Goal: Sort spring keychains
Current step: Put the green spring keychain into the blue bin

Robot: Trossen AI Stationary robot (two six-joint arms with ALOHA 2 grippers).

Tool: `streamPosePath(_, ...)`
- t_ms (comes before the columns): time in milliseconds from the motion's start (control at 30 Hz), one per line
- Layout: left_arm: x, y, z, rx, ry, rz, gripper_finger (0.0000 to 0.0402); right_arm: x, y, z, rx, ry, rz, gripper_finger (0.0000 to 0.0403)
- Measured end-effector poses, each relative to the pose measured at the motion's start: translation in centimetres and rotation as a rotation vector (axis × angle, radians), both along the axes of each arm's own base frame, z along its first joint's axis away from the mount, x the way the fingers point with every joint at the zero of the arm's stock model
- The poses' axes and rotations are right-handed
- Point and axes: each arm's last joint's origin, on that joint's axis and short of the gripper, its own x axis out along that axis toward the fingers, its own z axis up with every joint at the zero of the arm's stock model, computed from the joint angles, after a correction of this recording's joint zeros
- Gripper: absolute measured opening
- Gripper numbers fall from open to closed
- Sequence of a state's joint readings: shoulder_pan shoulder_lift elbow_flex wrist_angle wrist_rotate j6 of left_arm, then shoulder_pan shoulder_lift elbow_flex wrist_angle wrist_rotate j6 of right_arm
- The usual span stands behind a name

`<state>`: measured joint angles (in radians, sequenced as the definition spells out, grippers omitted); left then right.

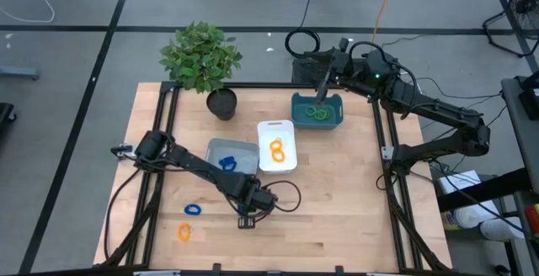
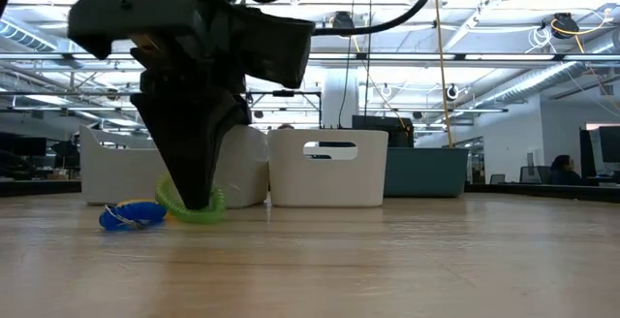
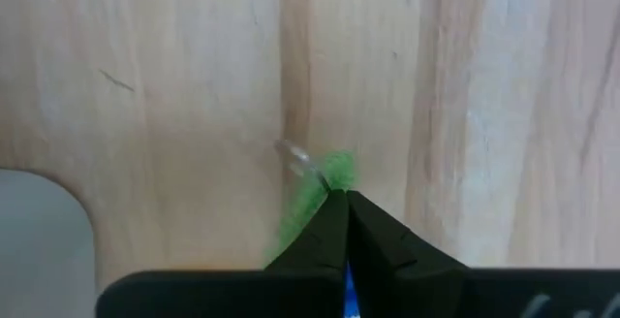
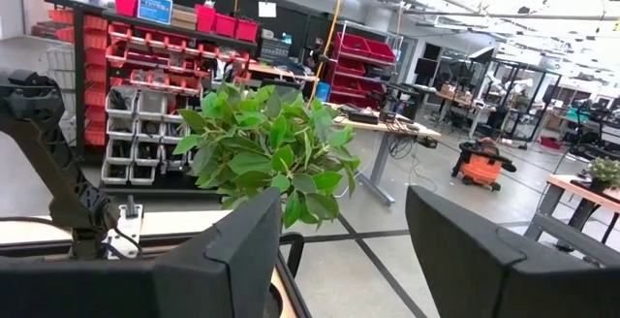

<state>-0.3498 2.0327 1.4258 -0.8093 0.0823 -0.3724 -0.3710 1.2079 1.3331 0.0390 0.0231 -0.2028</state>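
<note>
My left gripper (image 1: 250, 204) stands near the table's middle, pointing down, and is shut on a green spring keychain (image 2: 197, 209), which also shows in the left wrist view (image 3: 318, 190). A blue keychain (image 1: 192, 209) and an orange keychain (image 1: 184, 232) lie on the wood near the front left. The blue keychain (image 2: 131, 216) lies just beside the green one. The teal tray (image 1: 335, 118) holds green keychains (image 1: 317, 112), the white tray (image 1: 268, 129) holds orange ones (image 1: 277, 150), and the grey-blue tray (image 1: 242, 147) holds a blue one (image 1: 226, 163). My right gripper (image 1: 323, 87) is open above the teal tray's far side. My left gripper pinches the green keychain's coil (image 3: 329, 177) between its two shut fingertips (image 2: 200, 194), coming from above and pointing down. The coil spreads out to both sides below the tips and lies on the table. Its small metal ring (image 3: 294, 154) sticks out beyond the fingers.
A potted plant (image 1: 202, 57) stands at the table's far left corner, close to the grey-blue tray. A large black cable coil (image 1: 301, 42) lies beyond the far edge. The three trays sit in a row across the table's far half. Bare wood lies to the near right.
</note>
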Motion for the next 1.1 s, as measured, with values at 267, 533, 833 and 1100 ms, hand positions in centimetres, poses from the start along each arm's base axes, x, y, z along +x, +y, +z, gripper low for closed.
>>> streamPosePath(267, 0.3, -1.1, 1.9, -0.024, -0.051, -0.019, 0.0001, 0.0, 0.0, 0.0, 0.0, 0.001, -0.001, 0.0212)
streamPosePath(533, 0.6, -2.2, 3.0, -0.016, -0.1, -0.039, 0.0001, 0.0, 0.0, 0.0, 0.007, -0.001, 0.0, 0.0212)
streamPosePath(833, 0.4, -3.0, 3.1, 0.072, -0.151, -0.036, 0.0056, 0.0, 0.0, 0.0, 0.025, -0.008, 0.003, 0.0212)
streamPosePath(1100, -0.5, -4.6, 3.0, 0.154, -0.184, -0.113, 0.0191, 0.0, 0.0, 0.0, 0.025, -0.008, 0.003, 0.0212)
